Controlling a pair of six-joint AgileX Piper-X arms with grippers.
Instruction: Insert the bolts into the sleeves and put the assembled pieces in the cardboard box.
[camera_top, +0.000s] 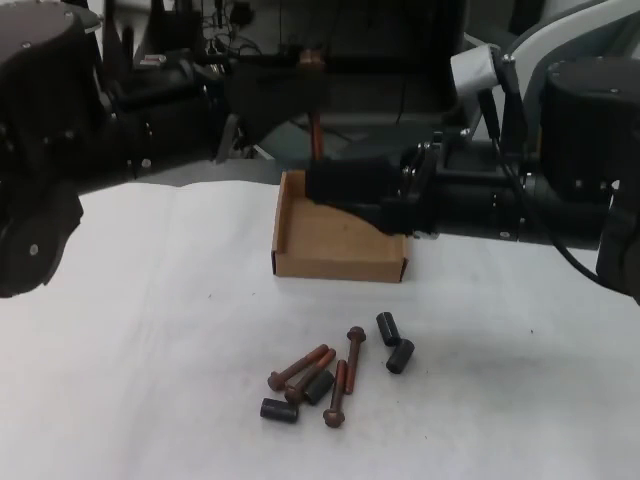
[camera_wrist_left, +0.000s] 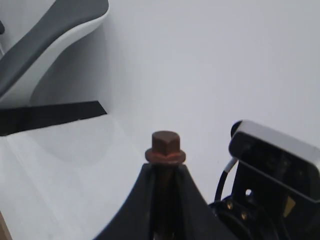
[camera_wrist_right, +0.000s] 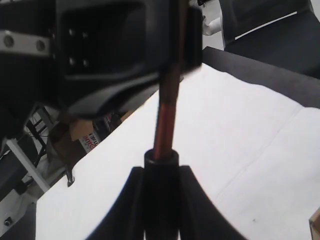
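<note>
Left gripper (camera_wrist_left: 164, 172): fingers pressed onto the shank of a rusty brown bolt (camera_wrist_left: 165, 147), pinching it just under the hex head. The head sticks out clear of the fingertips.

Right gripper (camera_wrist_right: 161, 176): fingers clamped on a black sleeve (camera_wrist_right: 161, 159), with the open end of the sleeve facing the bolt.

Right wrist view: the bolt shank runs from the left gripper straight to the mouth of the sleeve and meets it. How deep it sits cannot be told.

High view: both grippers are held in the air over the far part of the table (camera_top: 150, 330), with the bolt upright, head on top, above the back of the cardboard box (camera_top: 338, 267). The box sits open-topped on the white cloth (camera_top: 520, 400).

Near part of the table, in front of the box: four loose bolts (camera_top: 298, 367) and four loose sleeves (camera_top: 279, 410) lie in a cluster. Two of these sleeves lie side by side at the cluster's right edge.
</note>
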